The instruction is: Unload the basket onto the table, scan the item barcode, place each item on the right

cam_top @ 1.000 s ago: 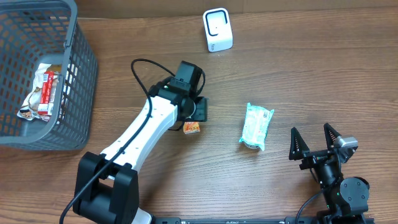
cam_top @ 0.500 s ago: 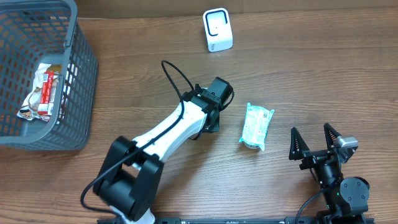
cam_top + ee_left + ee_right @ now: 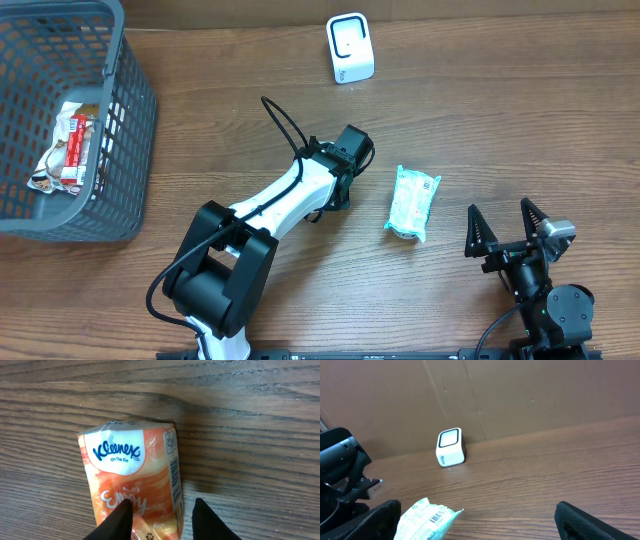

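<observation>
An orange Kleenex tissue pack (image 3: 132, 477) fills the left wrist view, its barcode (image 3: 174, 479) running along its right side. My left gripper (image 3: 162, 501) is closing on the pack's near end, one finger over its printed face and the other by its right edge. Overhead, the left gripper (image 3: 336, 197) is at mid-table and hides the pack. The white scanner (image 3: 350, 48) stands at the back, also seen from the right wrist as the scanner (image 3: 451, 447). My right gripper (image 3: 508, 228) stands open at the front right, holding nothing.
A teal wipes pack (image 3: 413, 202) lies between the two grippers; its barcode shows on the wipes pack (image 3: 427, 519) in the right wrist view. A grey basket (image 3: 130, 120) at the far left holds a snack packet (image 3: 70, 148). A cardboard wall (image 3: 520, 395) backs the table.
My left gripper came down to the orange pack and is closing on it, the pack still lying on the table. The right arm has not moved.
</observation>
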### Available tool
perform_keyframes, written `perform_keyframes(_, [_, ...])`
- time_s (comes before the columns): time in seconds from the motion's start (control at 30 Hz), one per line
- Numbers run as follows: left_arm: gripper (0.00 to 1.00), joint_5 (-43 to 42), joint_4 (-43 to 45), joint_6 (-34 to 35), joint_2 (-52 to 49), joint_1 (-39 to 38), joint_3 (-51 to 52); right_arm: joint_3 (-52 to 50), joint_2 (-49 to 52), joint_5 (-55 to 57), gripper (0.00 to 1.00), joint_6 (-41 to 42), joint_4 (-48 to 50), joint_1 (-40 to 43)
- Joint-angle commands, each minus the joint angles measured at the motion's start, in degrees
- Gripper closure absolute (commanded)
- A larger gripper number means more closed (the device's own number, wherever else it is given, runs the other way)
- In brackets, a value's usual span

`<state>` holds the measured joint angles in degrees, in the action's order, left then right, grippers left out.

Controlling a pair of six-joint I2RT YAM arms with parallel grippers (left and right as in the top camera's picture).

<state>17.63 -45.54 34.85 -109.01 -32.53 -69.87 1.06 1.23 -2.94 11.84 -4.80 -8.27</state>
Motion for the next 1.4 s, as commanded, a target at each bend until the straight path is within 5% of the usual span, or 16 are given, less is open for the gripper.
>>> perform_keyframes(0.0, [0.69,0.9,0.2,1.4,-2.2,-0.1,0.1,-0.6,-0.1,0.3,0.0,0.2,0.2,0.3])
perform_keyframes(0.17, [0.71,0.9,-0.1,1.3,-5.3,-0.1,0.1,-0.6,-0.1,0.3,0.0,0.2,0.2,0.3])
perform_keyframes(0.3, [0.96,1.0,-1.7,0.2,-5.4,0.1,-0.4,-0.6,-0.1,0.3,0.0,0.2,0.2,0.3])
perform_keyframes(0.63, [0.96,-2.1,-7.0,0.1,-1.9,1.7,-7.4,-0.6,-0.1,0.3,0.0,0.2,0.2,0.3])
perform_keyframes(0.87, [0.96,-12.5,-6.5,-0.5,2.3,3.9,-7.6,-0.6,-0.1,0.3,0.0,0.2,0.2,0.3])
perform_keyframes(1.17, [0.96,-35.3,1.7,-12.9,2.6,8.8,-7.2,-0.6,-0.1,0.3,0.0,0.2,0.2,0.3])
perform_keyframes(1.37, [0.96,-43.4,6.4,-14.8,2.6,10.7,-6.1,-0.6,-0.1,0.3,0.0,0.2,0.2,0.3])
